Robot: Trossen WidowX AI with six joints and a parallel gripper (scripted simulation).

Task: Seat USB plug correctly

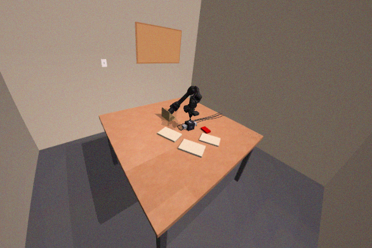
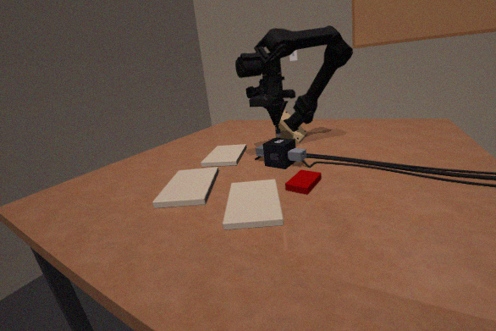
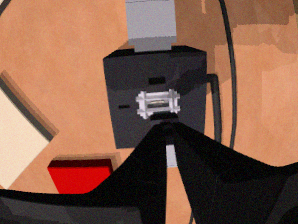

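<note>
The black power cube (image 1: 190, 125) (image 2: 274, 159) (image 3: 120, 131) stands on the table. The silver socket (image 2: 279, 141) (image 3: 158, 103) on its top is in view in the wrist view, with its inner tongue showing and no plug in it. My gripper (image 1: 190, 118) (image 2: 278, 127) (image 3: 167, 132) points down just above the cube and is shut on the USB plug. The small dark plug (image 2: 278, 132) shows under the fingertips in the exterior view, a little above the socket. In the wrist view the fingers hide most of it. Which way round it faces I cannot tell.
Grey plugs (image 2: 297, 154) (image 2: 260, 151) (image 3: 151, 22) stick out of the cube's sides, with black cables (image 2: 402, 167) trailing away. A red block (image 1: 205, 129) (image 2: 303, 182) (image 3: 82, 178) and three cream slabs (image 2: 224, 155) (image 2: 187, 187) (image 2: 253, 203) lie nearby. A tan bracket (image 1: 166, 114) stands behind.
</note>
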